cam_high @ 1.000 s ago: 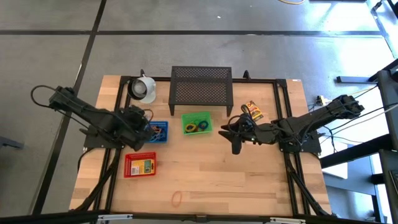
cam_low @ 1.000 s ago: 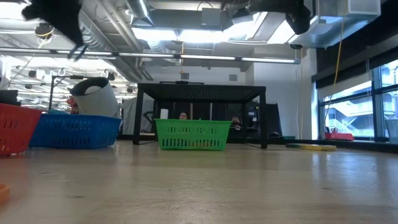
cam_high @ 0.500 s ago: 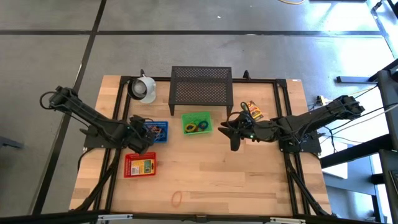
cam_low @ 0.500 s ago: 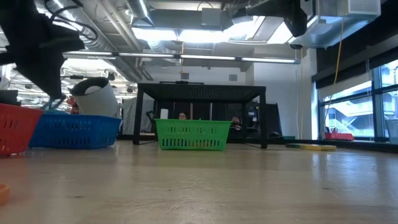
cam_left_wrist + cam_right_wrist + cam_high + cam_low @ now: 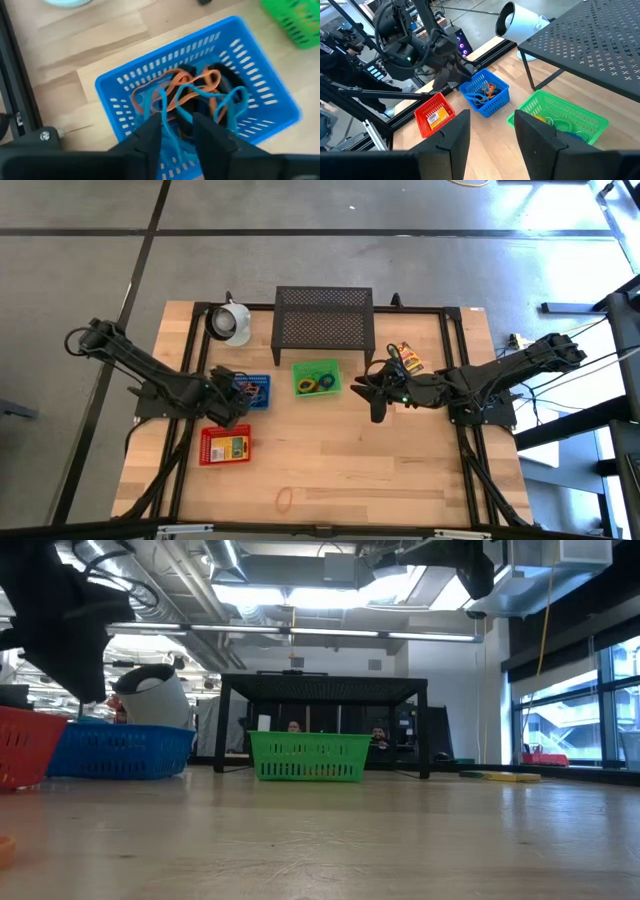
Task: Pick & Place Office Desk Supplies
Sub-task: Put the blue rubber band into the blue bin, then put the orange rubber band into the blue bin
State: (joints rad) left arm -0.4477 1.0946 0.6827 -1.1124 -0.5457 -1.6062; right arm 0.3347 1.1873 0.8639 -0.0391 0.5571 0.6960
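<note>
My left gripper (image 5: 232, 405) is low at the near left corner of the blue basket (image 5: 256, 381), which holds orange and blue rubber bands (image 5: 192, 92). It is open (image 5: 177, 137), and a blue band strand (image 5: 164, 107) runs up between its fingers. My right gripper (image 5: 377, 402) is open and empty (image 5: 491, 130), hovering over bare table right of the green basket (image 5: 317, 364) of rubber bands. A yellow crayon box (image 5: 234, 446) lies in the red basket (image 5: 205, 448). An orange loop (image 5: 286, 499) lies flat near the table's near edge. A yellow-and-red pack (image 5: 405, 358) lies by the right rail. My left gripper comes at the blue basket slanting down from the table's left. A blue band strand (image 5: 184, 116) passes between its fingers, with the rest of the band in the basket. I cannot tell whether the fingers touch it.
A black mesh stand (image 5: 323, 318) is at the far edge behind the green basket. A white cup-like object (image 5: 230, 322) lies on its side at the far left. Black rails (image 5: 450, 360) frame the table. Bare wood spreads across the middle and near part.
My left gripper has come down and moved toward the table's near left, from above the blue basket to its near left corner, and is still moving. My right gripper has hardly moved.
</note>
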